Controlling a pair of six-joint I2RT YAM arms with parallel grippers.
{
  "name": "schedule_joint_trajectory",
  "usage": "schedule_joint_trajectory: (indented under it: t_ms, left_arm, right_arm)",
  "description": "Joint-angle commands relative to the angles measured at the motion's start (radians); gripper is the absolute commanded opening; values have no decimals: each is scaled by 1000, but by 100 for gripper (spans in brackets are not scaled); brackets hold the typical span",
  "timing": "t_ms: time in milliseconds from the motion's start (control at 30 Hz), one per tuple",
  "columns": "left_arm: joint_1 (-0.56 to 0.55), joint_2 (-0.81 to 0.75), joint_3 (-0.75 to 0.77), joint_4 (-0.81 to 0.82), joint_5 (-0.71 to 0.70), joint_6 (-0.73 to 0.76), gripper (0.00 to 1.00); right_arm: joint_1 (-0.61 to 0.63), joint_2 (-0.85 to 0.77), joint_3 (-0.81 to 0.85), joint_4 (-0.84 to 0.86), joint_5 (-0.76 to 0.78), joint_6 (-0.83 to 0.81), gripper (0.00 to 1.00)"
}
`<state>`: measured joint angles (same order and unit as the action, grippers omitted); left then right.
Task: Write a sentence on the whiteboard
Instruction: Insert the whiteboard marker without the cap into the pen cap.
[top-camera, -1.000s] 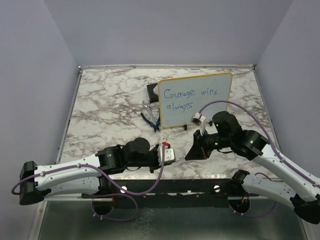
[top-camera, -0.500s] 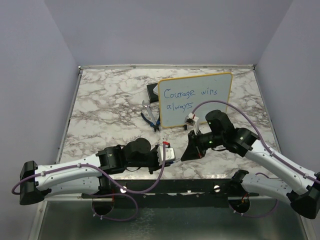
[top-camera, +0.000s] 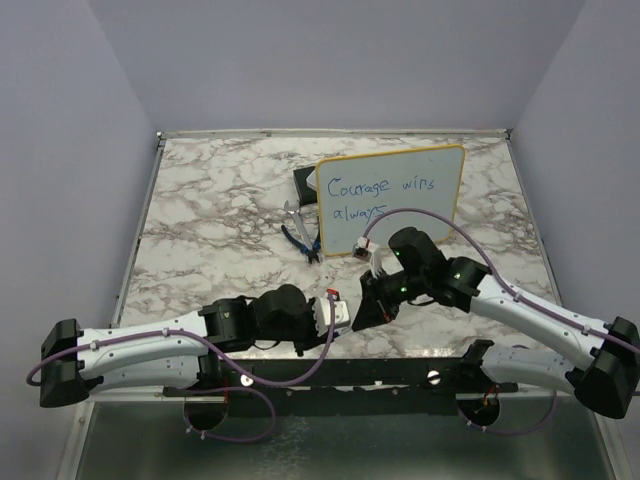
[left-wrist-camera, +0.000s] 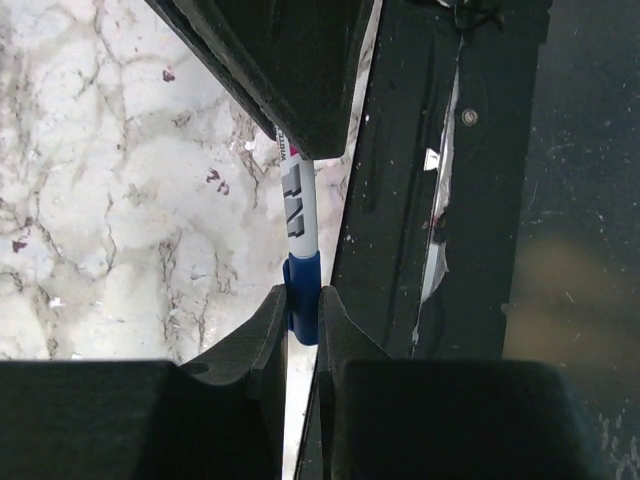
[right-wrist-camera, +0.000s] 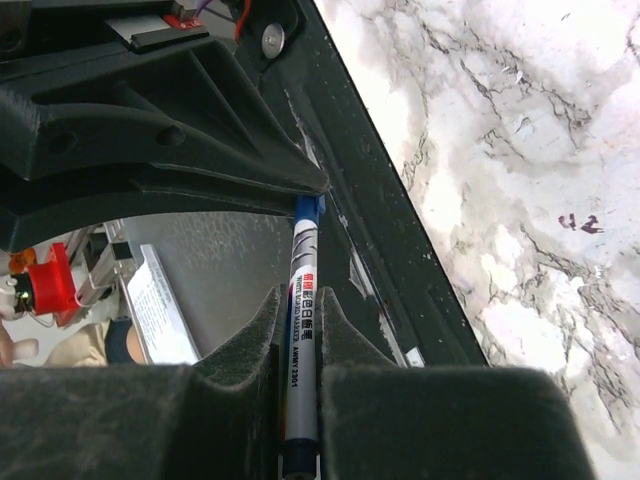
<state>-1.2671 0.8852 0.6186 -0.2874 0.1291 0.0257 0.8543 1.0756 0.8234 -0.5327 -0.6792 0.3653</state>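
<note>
In the top view, a rectangular white whiteboard with a thin yellow frame, blue handwriting on its face, is seen on the far half of the marbled counter. Blue-handled pliers lie just left of the whiteboard. On its near side, the left fingers and right fingers are brought tip to tip. In the left wrist view, the left fingers are clamped on the blue cap of a white-barrelled marker pen. In the right wrist view, the right fingers are closed narrowly on the marker pen at its barrel.

marble table: whiteboard, pliers, box
</note>
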Motion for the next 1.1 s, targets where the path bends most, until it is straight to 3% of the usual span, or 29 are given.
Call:
schedule_joint_trajectory:
  t_ms: [0,233,433,767,1067]
  left_arm:
    - [-1,-40,25,355,-66,-1,0]
    - [-2,-22,8,377,-60,-12,0]
    - [-2,38,-18,443,-66,-73,0]
    - [-16,95,-117,629,-120,-121,0]
    - [-19,91,-113,607,-156,-114,0]
  right_arm:
    - [64,43,-69,169,-88,82,1]
    - [93,70,-90,241,-64,136,1]
    - [103,92,-37,121,-10,91,1]
    - [110,115,-33,58,12,61,1]
    - [112,94,-36,29,89,73,1]
